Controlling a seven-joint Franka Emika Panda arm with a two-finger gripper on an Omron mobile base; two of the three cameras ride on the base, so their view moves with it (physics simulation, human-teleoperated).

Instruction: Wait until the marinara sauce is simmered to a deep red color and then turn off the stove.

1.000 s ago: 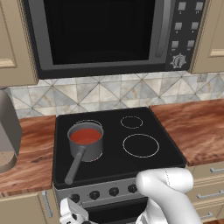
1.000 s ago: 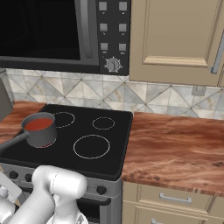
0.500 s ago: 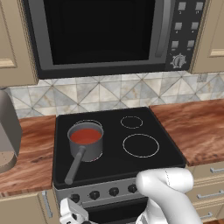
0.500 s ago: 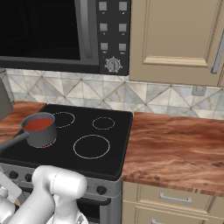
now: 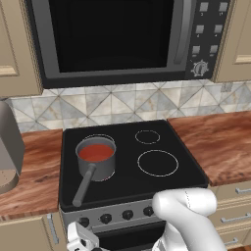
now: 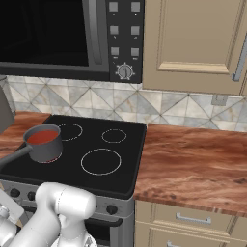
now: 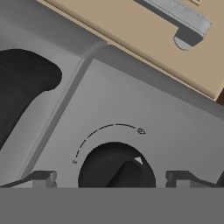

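The marinara sauce (image 5: 96,152) (image 6: 42,137) is a flat orange-red surface in a small grey long-handled saucepan (image 5: 96,169) on the front left burner of the stove (image 5: 147,181). My gripper (image 5: 82,238) hangs low in front of the stove's grey panel, at its left end by the row of black knobs (image 5: 105,218). In the hand view my gripper (image 7: 111,179) is open, its two tips on either side of a black knob (image 7: 117,168) without touching it. A white pointer mark on that knob points up and to the right.
A big black-windowed microwave (image 5: 122,39) hangs above the stove. Wooden counters (image 6: 193,159) flank it, with a grey appliance (image 5: 7,147) at the left. Beige drawers (image 6: 193,222) lie below the right counter, and a drawer handle (image 7: 183,22) shows in the hand view.
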